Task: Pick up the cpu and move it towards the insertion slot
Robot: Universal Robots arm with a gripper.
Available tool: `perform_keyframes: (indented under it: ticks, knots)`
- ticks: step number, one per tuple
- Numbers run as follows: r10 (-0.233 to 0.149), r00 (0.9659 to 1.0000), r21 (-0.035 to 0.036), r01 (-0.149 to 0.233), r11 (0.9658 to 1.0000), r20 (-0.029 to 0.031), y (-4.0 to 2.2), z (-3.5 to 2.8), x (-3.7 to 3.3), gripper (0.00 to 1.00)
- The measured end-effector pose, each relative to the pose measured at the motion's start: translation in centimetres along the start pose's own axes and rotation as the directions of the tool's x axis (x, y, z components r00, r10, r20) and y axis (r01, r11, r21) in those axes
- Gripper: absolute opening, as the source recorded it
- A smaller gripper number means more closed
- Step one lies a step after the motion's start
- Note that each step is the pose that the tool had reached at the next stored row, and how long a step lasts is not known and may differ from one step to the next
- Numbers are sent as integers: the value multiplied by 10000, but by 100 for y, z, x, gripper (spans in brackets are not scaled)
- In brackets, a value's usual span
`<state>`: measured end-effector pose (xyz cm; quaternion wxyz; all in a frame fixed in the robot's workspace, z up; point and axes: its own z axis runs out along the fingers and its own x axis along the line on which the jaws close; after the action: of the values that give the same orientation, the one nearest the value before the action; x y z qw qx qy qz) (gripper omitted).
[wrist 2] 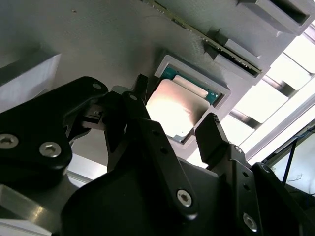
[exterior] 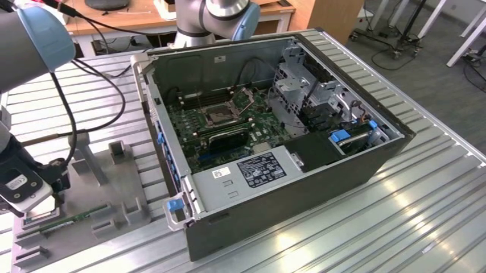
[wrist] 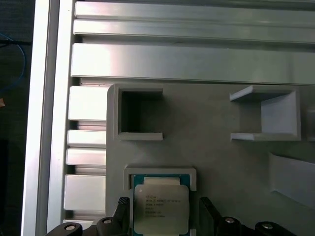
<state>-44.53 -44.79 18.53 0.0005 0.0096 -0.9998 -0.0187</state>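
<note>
While the arm bends low at the exterior view's left, end effector [wrist: 163, 204] hangs over the grey fixture plate [wrist: 216, 157], fingers [wrist 2: 211, 129] spread either side of the cpu [wrist: 160, 195], not clamped. Item cpu: seated in the plate's square pocket. Item insertion slot [exterior: 220, 114]: well apart, inside the open computer case [exterior: 304, 176] on the desk [exterior: 433, 222].

The arm [exterior: 11, 51] is built of smooth grey tubes; its joints end in round pale-blue caps [exterior: 45, 28]; thin black cables [exterior: 73, 122] run loose beside it towards the wrist; at the wrist sits a black block with a white housing [exterior: 19, 190]; the gripper [wrist 2: 175, 105] is matte black, with angular, blocky fingers [wrist 2: 147, 142]; round silver screws [wrist 2: 184, 197] stud its links; in the first wrist view the fingertips [wrist: 123, 209] look narrow and dark.
</note>
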Motion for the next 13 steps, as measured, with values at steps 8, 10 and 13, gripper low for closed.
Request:
perform_keyframes:
  ticks: [8, 10, 13]
  knots:
    - [0, 10000, -1, 0, 10000, 2, 0, 13, 12, 66]
    - [0, 10000, 0, 0, 10000, 1, 0, 15, 15, 66]
    - [0, 10000, 0, 0, 10000, 1, 0, 21, 17, 66]
